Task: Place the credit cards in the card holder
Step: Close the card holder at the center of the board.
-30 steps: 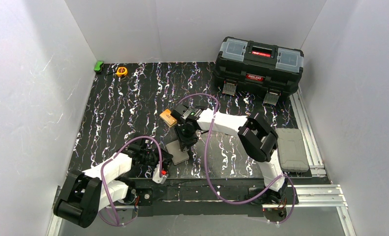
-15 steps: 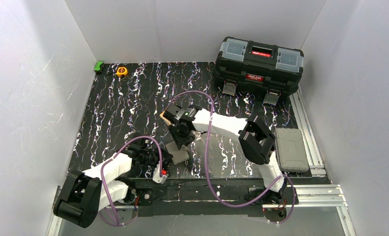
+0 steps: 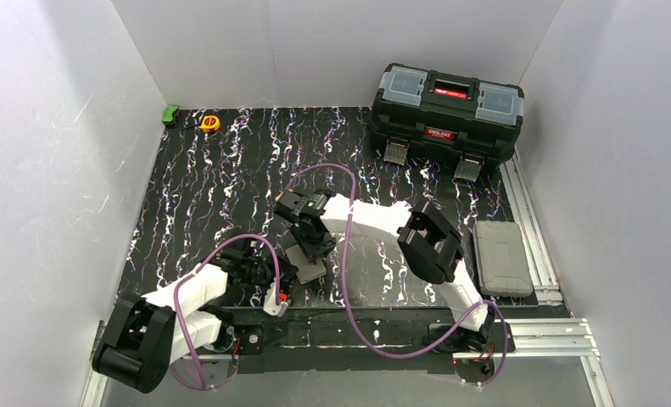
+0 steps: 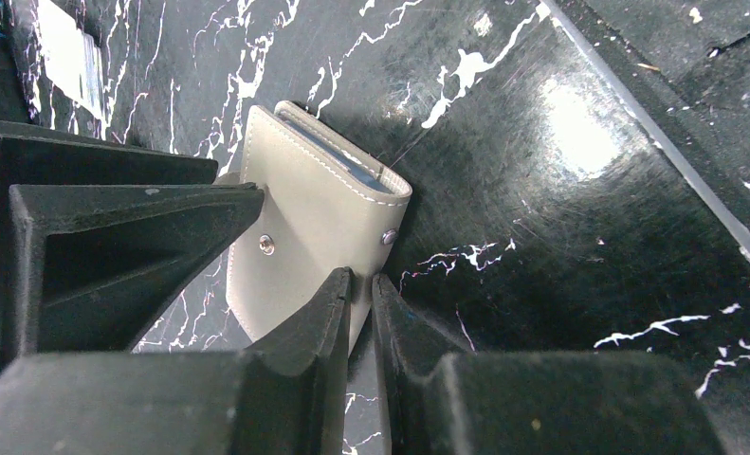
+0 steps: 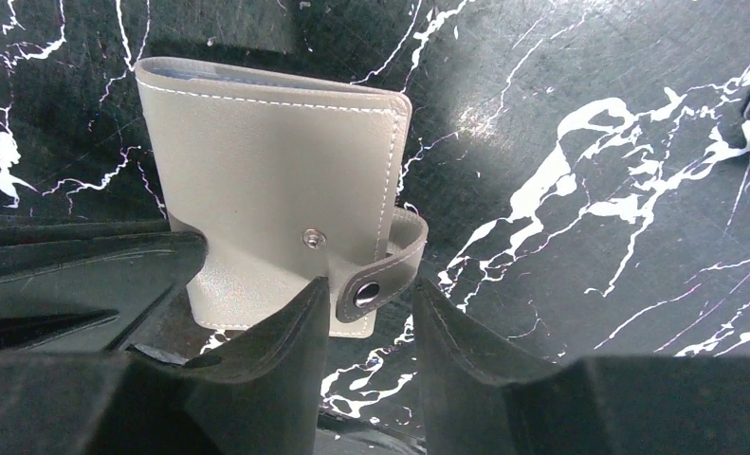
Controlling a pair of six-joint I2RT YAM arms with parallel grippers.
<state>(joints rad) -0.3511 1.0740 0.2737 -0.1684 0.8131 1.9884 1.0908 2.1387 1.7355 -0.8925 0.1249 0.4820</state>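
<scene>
The card holder [image 3: 310,268] is a taupe wallet lying folded on the black marbled mat, also seen in the left wrist view [image 4: 314,204] and the right wrist view [image 5: 276,171]. Its snap tab [image 5: 378,281] hangs unsnapped. My right gripper [image 3: 308,242] is open just above it, one finger on each side of the tab [image 5: 371,296]. My left gripper [image 4: 361,289] is closed to a thin gap on the holder's near edge. A white flat piece [image 4: 67,57], a latch of the toolbox, lies beyond the holder. The cards are hidden.
A black toolbox [image 3: 446,110] stands at the back right. A grey case [image 3: 501,256] lies on the right rail. A yellow tape measure [image 3: 209,123] and a green object [image 3: 171,113] sit at the back left.
My right gripper has turned a little over the card holder, and its wrist now covers the orange block. The left arm and the holder have not moved.
</scene>
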